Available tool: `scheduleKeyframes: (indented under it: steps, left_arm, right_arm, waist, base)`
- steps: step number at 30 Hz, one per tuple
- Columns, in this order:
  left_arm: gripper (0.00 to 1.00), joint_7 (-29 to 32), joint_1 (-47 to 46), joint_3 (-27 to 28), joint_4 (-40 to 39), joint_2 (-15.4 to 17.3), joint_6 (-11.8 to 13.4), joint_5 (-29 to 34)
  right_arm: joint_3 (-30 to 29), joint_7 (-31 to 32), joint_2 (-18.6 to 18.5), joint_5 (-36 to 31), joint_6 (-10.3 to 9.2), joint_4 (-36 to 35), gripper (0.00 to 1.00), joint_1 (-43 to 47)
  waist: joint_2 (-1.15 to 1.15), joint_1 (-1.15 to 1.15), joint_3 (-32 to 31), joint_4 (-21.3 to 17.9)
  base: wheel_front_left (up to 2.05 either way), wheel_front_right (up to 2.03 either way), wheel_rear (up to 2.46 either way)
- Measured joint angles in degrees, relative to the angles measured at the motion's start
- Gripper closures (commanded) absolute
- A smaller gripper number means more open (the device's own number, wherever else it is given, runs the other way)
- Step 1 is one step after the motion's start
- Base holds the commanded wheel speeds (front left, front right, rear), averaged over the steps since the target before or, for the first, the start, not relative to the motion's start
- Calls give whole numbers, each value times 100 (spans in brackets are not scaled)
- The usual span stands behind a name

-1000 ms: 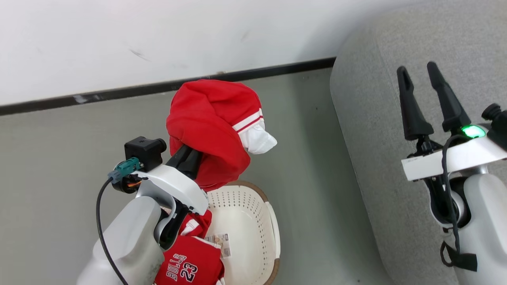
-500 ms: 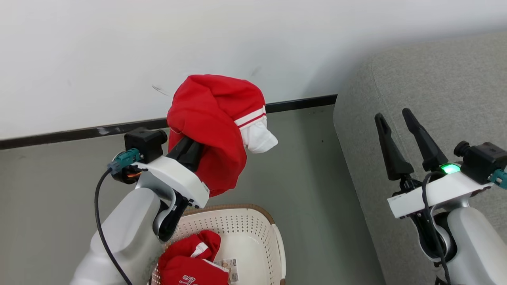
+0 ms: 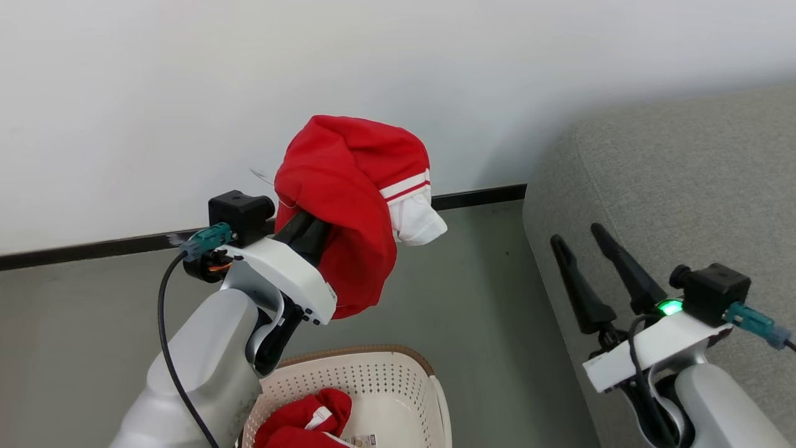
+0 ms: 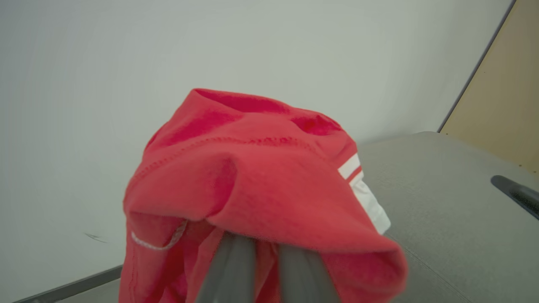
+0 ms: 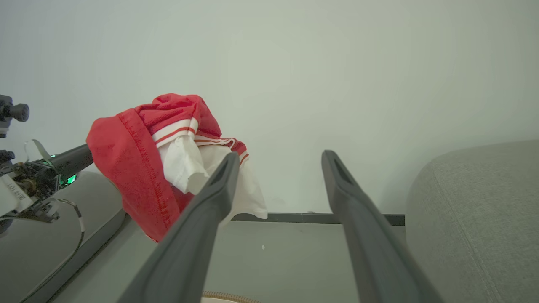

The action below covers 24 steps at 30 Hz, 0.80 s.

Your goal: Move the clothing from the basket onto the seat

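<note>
Red garment [image 3: 348, 205] with white trim hangs draped over the left jaws, clamped on it above the basket [image 3: 373, 379], where more red clothing [image 3: 298, 420] lies. Right jaws stand apart beside the grey seat [image 3: 684, 186] at right.

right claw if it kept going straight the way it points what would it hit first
Probably the white wall, just above the dark baseboard. The right claw aims between the held red garment and the grey seat, touching neither, though depth is hard to judge.
</note>
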Motion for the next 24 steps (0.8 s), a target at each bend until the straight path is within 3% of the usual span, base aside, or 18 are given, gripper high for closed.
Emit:
scheduleKeyframes:
  steps: [13,24]
  left_arm:
    - [100,234,1,-155,-232,-103,1,-91]
    - [100,450,0,-502,-477,-205,1,-175]
  right_arm:
    - [1287,0,-13,26,0,175,0,49]
    - [2013,0,130,122,0,677,0,-514]
  waist:
    - [0,0,-138,123]
    - [0,0,-124,327]
  base:
    - [0,0,0]
    - [0,0,0]
